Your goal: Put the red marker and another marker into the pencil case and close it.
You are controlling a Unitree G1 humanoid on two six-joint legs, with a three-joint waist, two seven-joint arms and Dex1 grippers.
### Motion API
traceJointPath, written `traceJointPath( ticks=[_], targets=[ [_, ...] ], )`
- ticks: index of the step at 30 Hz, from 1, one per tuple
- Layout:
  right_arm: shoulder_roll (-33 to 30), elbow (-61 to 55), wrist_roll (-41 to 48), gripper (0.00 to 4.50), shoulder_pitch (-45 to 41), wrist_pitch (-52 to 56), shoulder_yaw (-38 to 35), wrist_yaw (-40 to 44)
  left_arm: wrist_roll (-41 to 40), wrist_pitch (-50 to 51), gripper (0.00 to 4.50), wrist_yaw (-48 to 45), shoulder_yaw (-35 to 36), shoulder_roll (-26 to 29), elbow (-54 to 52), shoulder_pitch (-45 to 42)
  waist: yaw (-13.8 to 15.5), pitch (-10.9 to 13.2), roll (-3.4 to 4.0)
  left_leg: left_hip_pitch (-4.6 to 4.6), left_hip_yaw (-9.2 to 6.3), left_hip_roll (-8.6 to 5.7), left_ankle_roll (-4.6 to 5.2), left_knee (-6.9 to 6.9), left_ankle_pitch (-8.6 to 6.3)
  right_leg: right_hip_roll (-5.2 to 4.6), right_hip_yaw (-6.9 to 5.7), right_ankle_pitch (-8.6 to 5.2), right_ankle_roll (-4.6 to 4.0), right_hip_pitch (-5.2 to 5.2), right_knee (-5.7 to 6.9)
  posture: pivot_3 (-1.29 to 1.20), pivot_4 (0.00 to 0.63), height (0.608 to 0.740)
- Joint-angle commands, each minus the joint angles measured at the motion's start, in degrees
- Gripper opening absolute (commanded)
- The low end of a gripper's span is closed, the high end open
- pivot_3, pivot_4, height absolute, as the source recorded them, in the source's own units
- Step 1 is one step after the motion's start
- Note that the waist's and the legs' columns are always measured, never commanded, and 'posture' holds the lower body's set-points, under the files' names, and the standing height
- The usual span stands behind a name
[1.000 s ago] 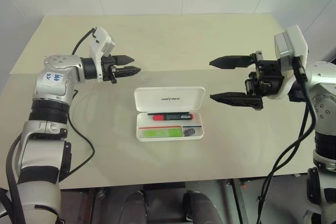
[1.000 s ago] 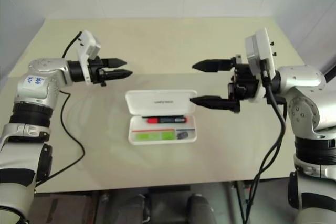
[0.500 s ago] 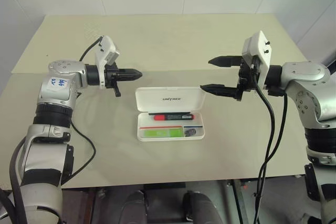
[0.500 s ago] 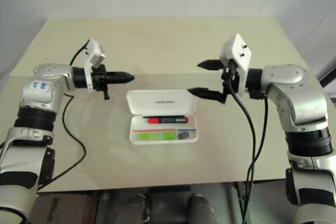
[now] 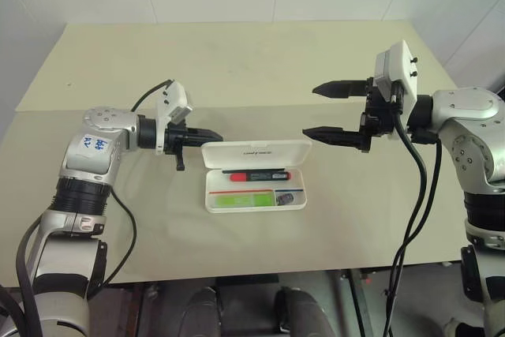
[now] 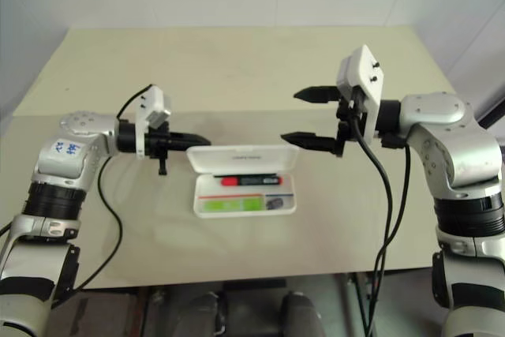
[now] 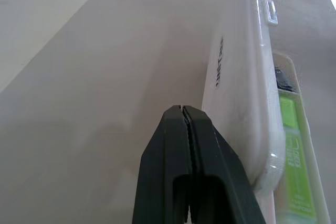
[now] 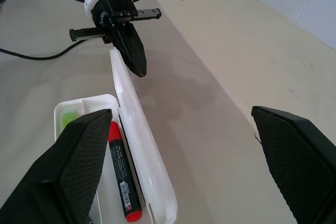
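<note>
The white hard rectangular pencil case [image 5: 255, 177] with rounded corners lies open near the middle of the beige table [image 5: 237, 61], its lid [image 5: 256, 152] with small dark lettering raised part-way and tilted up from the far edge of the tray. In the tray, the red marker [image 5: 256, 173], a short thick pen with a black barrel and bright red cap and end, lies lengthwise along the far side, just under the lid. Nearer the front edge lies the flat light-green highlighter [image 5: 241, 201], parallel to the red marker, and a small dark grey cylinder [image 5: 286, 198] sits just beside the highlighter's end, on the robot's right.

The left gripper [image 5: 216, 135] has its two black fingers pressed together with nothing between them; its tip is at the lid's left end, behind the lid's outer face, either touching it or just short of it. The right gripper [image 5: 327, 110] hangs above the table near the case's right end, apart from the lid, its fingers spread wide and empty, pointing toward the robot's left.
</note>
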Motion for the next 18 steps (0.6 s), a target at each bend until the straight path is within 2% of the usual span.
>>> traceJointPath(
  ticks=[1, 10, 18],
  targets=[
    [-1.19, -0.88, 0.49, 4.50, -0.98, -0.95, -1.93, 0.51, -1.21, 1.38, 0.04, -0.19, 0.95, 1.29, -4.66, 1.05, 0.01, 0.00, 0.00, 0.00, 0.00, 0.00, 0.00, 0.00, 0.00, -0.01, 0.00, 0.00, 0.00, 0.00, 0.00, 0.00, 0.150, 0.740],
    [-0.97, -0.76, 0.16, 4.50, -1.22, -1.33, -1.63, 1.00, -1.75, 4.76, 0.04, -0.58, -0.28, 4.14, -17.07, 6.98, -0.01, 0.00, 0.00, 0.01, 0.00, 0.00, 0.00, -0.05, 0.00, 0.00, 0.03, 0.00, 0.00, 0.00, -0.03, 0.00, 0.150, 0.740],
    [-0.90, -0.72, -0.31, 4.50, -0.98, -1.65, -1.37, 1.45, -3.27, 7.02, 0.04, -0.66, 0.02, 6.38, -22.48, 8.77, 0.00, 0.00, 0.00, 0.01, 0.00, 0.00, 0.01, -0.07, -0.01, 0.00, 0.03, 0.00, 0.00, 0.01, -0.08, 0.00, 0.150, 0.740]
  ],
)
